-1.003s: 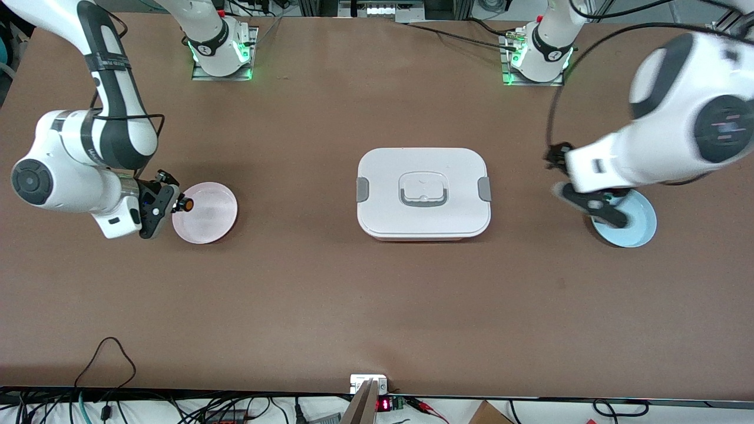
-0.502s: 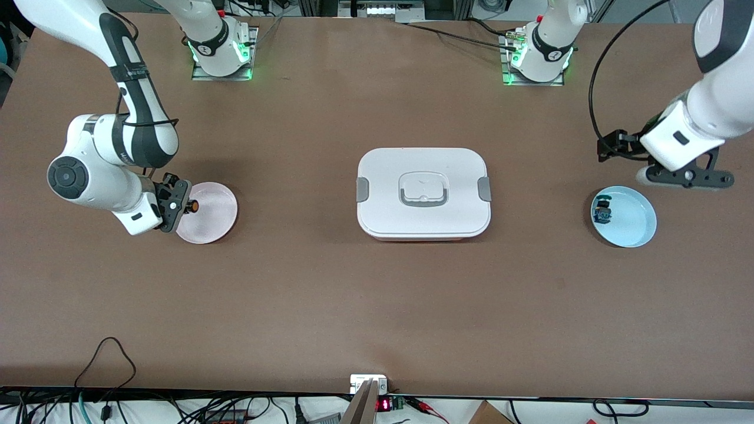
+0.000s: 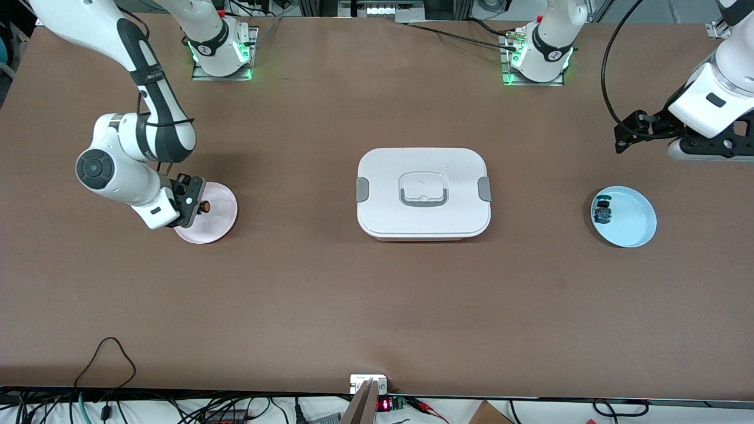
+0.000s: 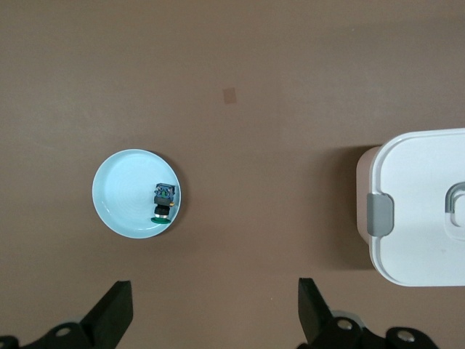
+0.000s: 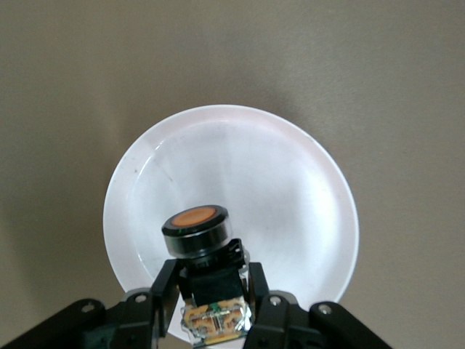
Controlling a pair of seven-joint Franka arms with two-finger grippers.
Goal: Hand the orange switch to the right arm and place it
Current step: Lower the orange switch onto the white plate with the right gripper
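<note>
- Your right gripper [image 5: 214, 305], the slim black two-finger one, is clamped on the tiny black-bodied push-button orange switch [image 5: 197, 240], holding it over the round pale pink plate [image 3: 219, 203] toward the right arm's end of the table.
- In the right wrist view the fingers pinch the switch's boxy lower body, and the round orange-capped end sticks out free over the plate.
- Expect the switch to be light, rigid plastic. The round cap would likely roll or slip, so the flat-sided body is the sound place to hold it.
- Lower it gently before letting go, since a piece this small could bounce or roll on the smooth plate.
- Your left gripper [image 4: 211, 313], with the wide black linkage fingers, has its jaws spread wide and empty, and it waits in the air near the left arm's end of the table.
- The round light blue plate [image 3: 639, 221] holds a small black switch with blue-green parts [image 3: 601, 211].
- The white rectangular lidded box with grey clips [image 3: 423, 192] sits mid-table, well apart from both plates, and nothing blocks the pink plate.
</note>
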